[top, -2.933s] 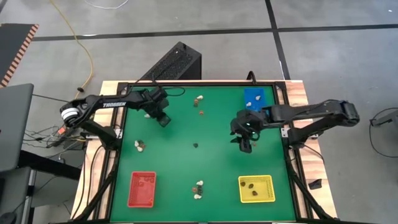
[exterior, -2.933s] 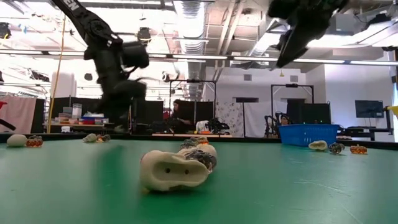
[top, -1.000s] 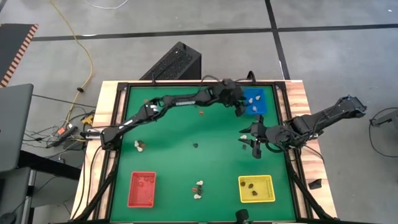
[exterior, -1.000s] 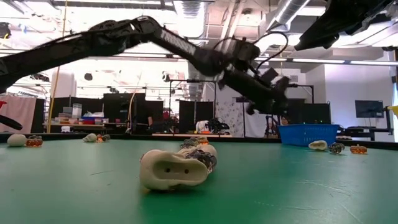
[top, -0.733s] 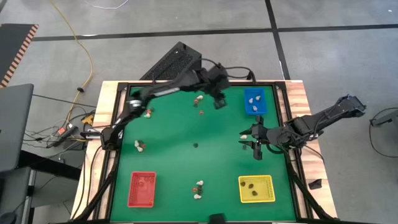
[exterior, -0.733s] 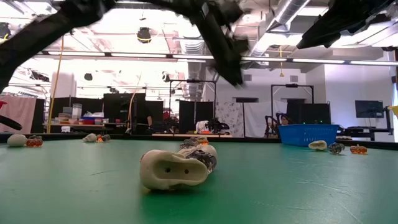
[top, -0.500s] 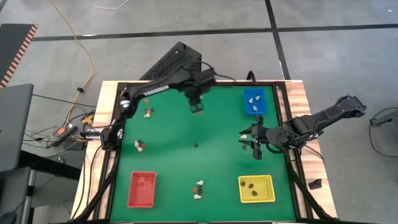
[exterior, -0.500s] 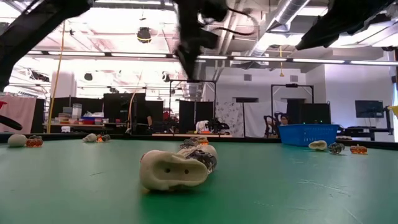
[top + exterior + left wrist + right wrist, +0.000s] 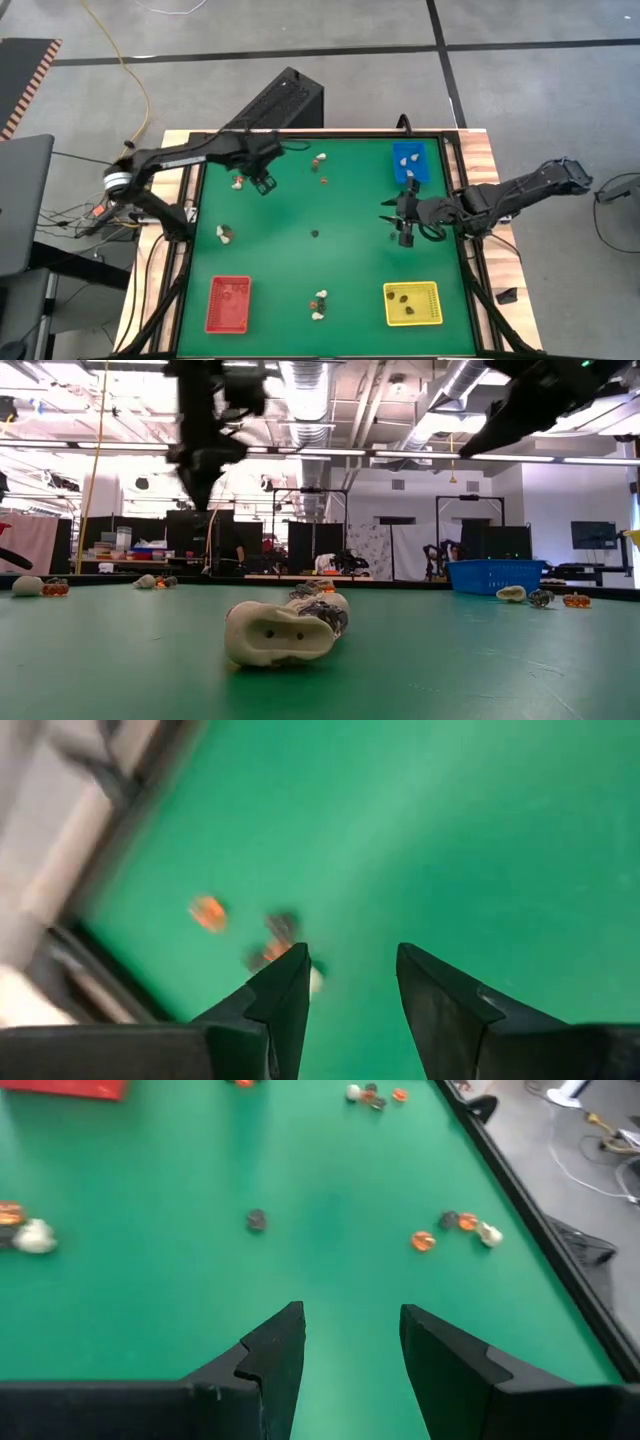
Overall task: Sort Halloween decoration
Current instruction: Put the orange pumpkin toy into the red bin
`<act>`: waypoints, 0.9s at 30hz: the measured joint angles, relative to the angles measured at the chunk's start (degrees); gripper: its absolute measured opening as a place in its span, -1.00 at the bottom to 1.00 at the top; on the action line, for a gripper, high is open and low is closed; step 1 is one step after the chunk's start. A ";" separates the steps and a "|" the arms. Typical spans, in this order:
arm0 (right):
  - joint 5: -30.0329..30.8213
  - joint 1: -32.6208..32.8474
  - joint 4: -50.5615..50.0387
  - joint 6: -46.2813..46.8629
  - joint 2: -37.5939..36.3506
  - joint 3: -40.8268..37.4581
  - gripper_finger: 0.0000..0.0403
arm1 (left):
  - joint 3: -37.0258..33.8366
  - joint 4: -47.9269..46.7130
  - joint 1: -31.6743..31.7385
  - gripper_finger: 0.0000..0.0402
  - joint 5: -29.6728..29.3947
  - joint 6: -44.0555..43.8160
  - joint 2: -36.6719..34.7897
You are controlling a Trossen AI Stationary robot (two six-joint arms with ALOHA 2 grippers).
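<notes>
Halloween decoration (image 9: 237,182) cluster lies near the tabletop's (image 9: 300,250) far left corner; left hand (image 9: 264,184) hovers just beside it, spread, empty. Right hand (image 9: 402,222) waits, spread. Next: descend, pinch one.

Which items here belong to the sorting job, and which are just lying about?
Job:
trinkets, loose on the green mat
blue tray, yellow tray, red tray
left gripper and right gripper, both empty

Lying about:
black box
yellow cable
</notes>
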 joint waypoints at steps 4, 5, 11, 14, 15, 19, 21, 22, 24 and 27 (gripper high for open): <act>-0.25 -3.76 3.52 -1.50 3.58 0.00 -0.03 | -13.36 11.17 7.02 -0.30 5.38 -5.75 -6.33; -1.04 -4.71 4.53 -2.16 4.61 0.00 -0.03 | -15.59 12.91 8.97 -0.30 5.76 -6.42 -6.68; -9.77 -9.78 10.39 -5.43 11.19 0.00 -0.03 | -19.00 17.26 17.48 -0.30 6.23 -4.89 -6.57; -13.23 -11.81 13.01 -6.69 14.02 0.00 -0.03 | -18.91 19.97 20.00 -0.28 6.91 -2.93 -5.83; -14.10 -12.49 13.66 -7.23 14.73 0.00 -0.03 | -18.89 20.46 20.79 -0.27 7.92 -2.26 -5.47; -16.97 -14.68 16.54 -8.50 16.75 0.00 -0.03 | -18.89 20.89 23.59 -0.19 10.84 -1.50 -3.15; -18.54 -15.66 17.15 -8.48 17.31 0.00 -0.03 | -18.90 20.85 24.54 -0.15 10.55 -1.48 -1.58; -19.50 -16.00 17.33 -8.49 17.53 0.00 -0.03 | -18.93 20.88 24.86 -0.13 9.73 -1.48 -0.86; -21.00 -16.39 17.02 -8.47 17.78 0.00 -0.03 | -18.93 22.15 25.44 -0.08 7.95 -1.26 0.40; -21.24 -16.52 17.18 -8.45 17.77 0.00 -0.03 | -18.93 24.79 26.49 -0.05 7.69 0.41 2.02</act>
